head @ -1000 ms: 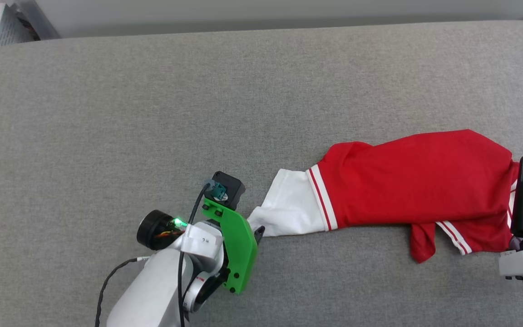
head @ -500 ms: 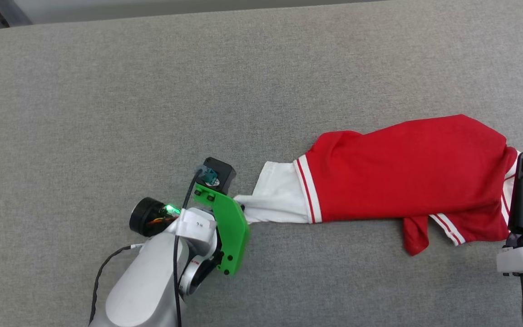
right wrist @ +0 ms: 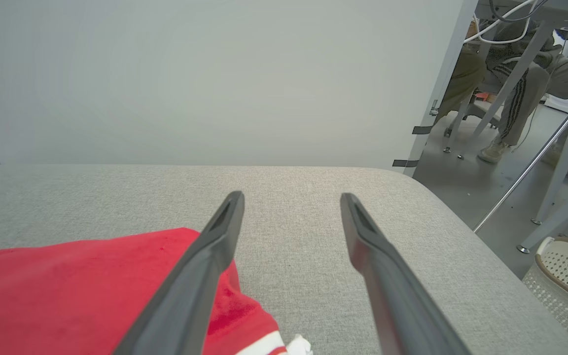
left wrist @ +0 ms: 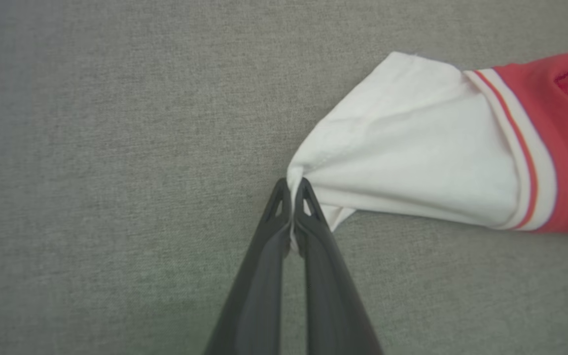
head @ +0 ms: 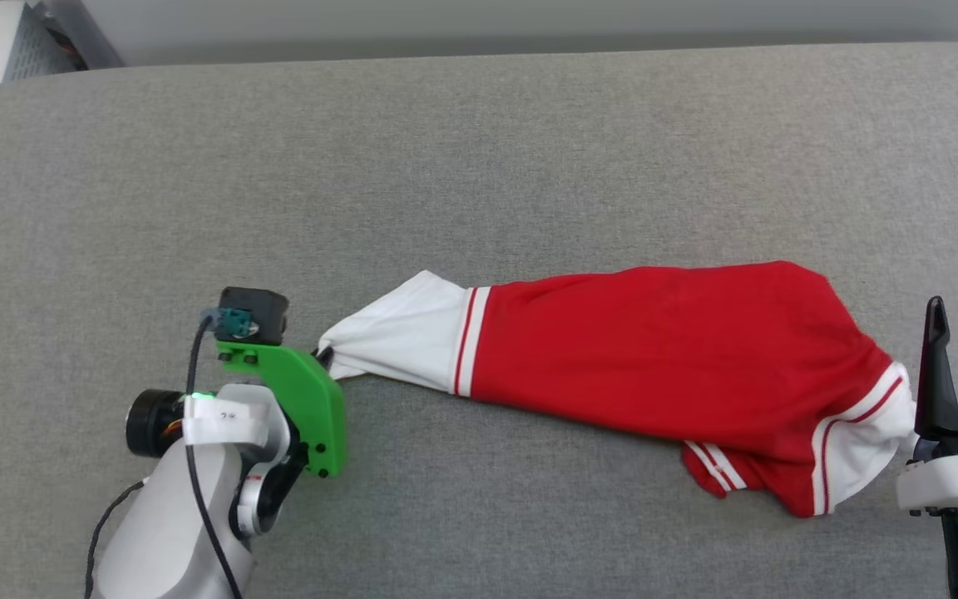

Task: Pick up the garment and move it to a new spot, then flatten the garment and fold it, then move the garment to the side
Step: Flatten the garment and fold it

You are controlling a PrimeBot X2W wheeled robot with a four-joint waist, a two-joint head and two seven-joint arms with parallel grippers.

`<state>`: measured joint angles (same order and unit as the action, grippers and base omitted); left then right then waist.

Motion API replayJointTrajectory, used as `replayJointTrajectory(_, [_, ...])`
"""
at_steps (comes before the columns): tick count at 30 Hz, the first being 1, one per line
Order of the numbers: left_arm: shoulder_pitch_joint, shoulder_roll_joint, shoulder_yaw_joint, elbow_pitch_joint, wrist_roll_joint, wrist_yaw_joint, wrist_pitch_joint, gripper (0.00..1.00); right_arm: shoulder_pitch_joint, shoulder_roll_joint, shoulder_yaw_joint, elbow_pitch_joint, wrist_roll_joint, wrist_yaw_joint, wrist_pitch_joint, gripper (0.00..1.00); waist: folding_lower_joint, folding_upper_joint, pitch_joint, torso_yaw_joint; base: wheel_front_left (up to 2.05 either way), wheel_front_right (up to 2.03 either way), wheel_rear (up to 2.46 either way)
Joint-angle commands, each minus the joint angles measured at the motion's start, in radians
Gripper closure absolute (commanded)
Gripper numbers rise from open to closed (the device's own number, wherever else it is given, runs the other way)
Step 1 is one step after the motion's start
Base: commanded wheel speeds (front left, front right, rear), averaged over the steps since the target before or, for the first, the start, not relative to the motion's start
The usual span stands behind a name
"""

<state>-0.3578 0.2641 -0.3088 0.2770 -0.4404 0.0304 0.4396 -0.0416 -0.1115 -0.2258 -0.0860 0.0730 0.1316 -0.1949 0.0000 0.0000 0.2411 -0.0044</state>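
Observation:
The garment point(head: 662, 341) lies stretched out lengthways on the grey padded table point(head: 479, 166); it is red with white sleeves and red-white trim. My left gripper point(head: 323, 359) is shut on the tip of its white left sleeve point(left wrist: 412, 148), and in the left wrist view the two dark fingers point(left wrist: 308, 231) pinch that fabric between them. At the table's right, my right gripper point(right wrist: 291, 197) stands open with nothing between its fingers, just beside the garment's right end point(right wrist: 67, 291). Its print is hidden.
The table's rounded right edge point(right wrist: 442, 197) drops to the floor, where a perforated white basket point(right wrist: 567, 276) stands. Beyond it, a seated person's legs point(right wrist: 511, 98) show among metal frame legs. A pale wall backs the table.
My left gripper has shut on the white sleeve tip and pulled it left, dragging the garment out longer and flatter. The head camera has also shifted. The right gripper has stayed open.

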Motion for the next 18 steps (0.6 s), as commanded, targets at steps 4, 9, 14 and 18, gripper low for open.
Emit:
replayJointTrajectory(4, [0.058,0.035,0.048,-0.019,-0.034,0.026,-0.017,1.00,0.021,-0.003,0.011,0.006,-0.010,-0.001,0.019,0.00,0.0000,0.0000,-0.034,0.048,0.00,0.00,0.00])
replayJointTrajectory(9, [0.137,0.056,0.079,-0.023,-0.065,0.041,-0.015,1.00,0.031,-0.004,0.021,0.011,-0.013,-0.001,0.045,0.00,0.0000,0.0000,-0.047,0.079,0.00,0.00,0.00])
replayJointTrajectory(14, [0.159,0.039,0.061,-0.015,-0.074,0.029,-0.030,0.85,0.036,-0.010,0.023,0.020,-0.012,-0.001,0.061,0.00,0.0000,0.0000,-0.059,0.100,0.00,0.00,0.00])
replayJointTrajectory(18, [0.153,0.028,0.049,-0.028,-0.061,0.005,-0.106,0.00,0.039,-0.024,0.030,0.029,-0.011,-0.001,0.077,0.00,0.0000,0.0000,-0.079,0.118,0.00,0.00,0.00])
